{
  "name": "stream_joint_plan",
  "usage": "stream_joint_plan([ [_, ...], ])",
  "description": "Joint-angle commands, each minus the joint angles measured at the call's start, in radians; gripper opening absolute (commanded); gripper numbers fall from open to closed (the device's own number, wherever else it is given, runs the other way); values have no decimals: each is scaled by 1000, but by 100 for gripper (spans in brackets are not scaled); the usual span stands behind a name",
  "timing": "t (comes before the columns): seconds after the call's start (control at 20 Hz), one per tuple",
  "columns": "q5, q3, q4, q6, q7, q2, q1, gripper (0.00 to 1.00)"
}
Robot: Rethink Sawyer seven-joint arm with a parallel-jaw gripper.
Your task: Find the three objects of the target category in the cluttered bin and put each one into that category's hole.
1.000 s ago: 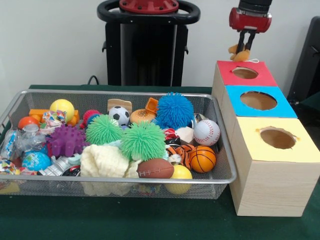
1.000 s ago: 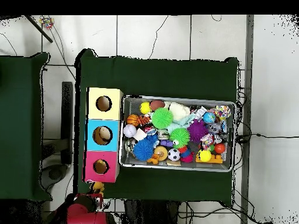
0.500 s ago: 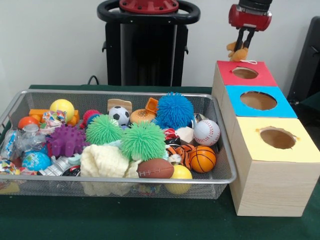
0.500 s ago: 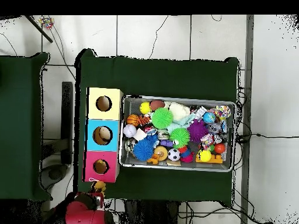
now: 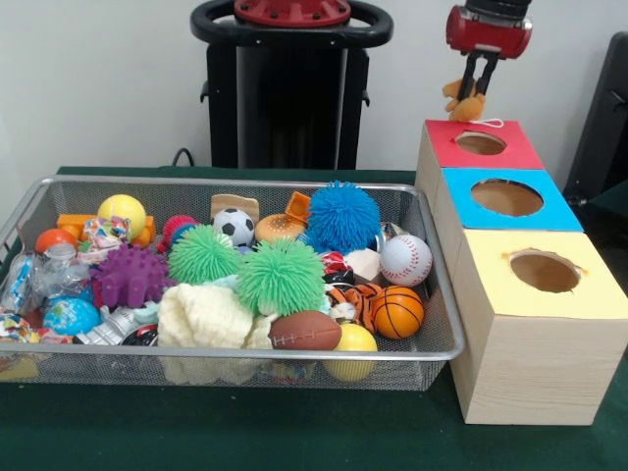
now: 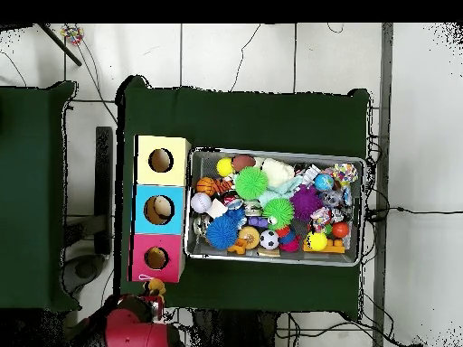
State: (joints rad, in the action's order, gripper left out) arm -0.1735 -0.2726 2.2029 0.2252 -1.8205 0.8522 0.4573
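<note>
My gripper (image 5: 471,96) hangs high behind the red-surround hole (image 5: 481,143), shut on a small tan-brown plush animal (image 5: 465,102). In the overhead view the gripper (image 6: 152,291) and the plush (image 6: 155,286) sit just past the red end of the wooden box, beside the red-surround hole (image 6: 156,258). The wire mesh bin (image 5: 294,350) holds a heap of toys; an orange plush with black tiger stripes (image 5: 351,294) lies among them near the basketball. The bin also shows in the overhead view (image 6: 277,153).
Blue-surround hole (image 5: 507,197) and yellow-surround hole (image 5: 545,270) top the same pale wooden box. The bin holds spiky pom balls (image 5: 281,276), a baseball (image 5: 405,259), a basketball (image 5: 397,311), a football (image 5: 305,331). The black pedestal (image 5: 289,88) stands behind.
My gripper has risen a little with the tan plush in it and moved slightly toward the red hole. The bin's contents have not moved.
</note>
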Motion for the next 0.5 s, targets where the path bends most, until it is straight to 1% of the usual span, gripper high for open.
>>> stream_joint_plan([
  [0.05, -41, 64, -100, -132, -209, -3, -58, 0],
  [0.35, -51, 67, -112, -151, -222, -22, -60, 0],
  [0.5, -70, 54, -135, -132, -235, -34, -40, 0],
])
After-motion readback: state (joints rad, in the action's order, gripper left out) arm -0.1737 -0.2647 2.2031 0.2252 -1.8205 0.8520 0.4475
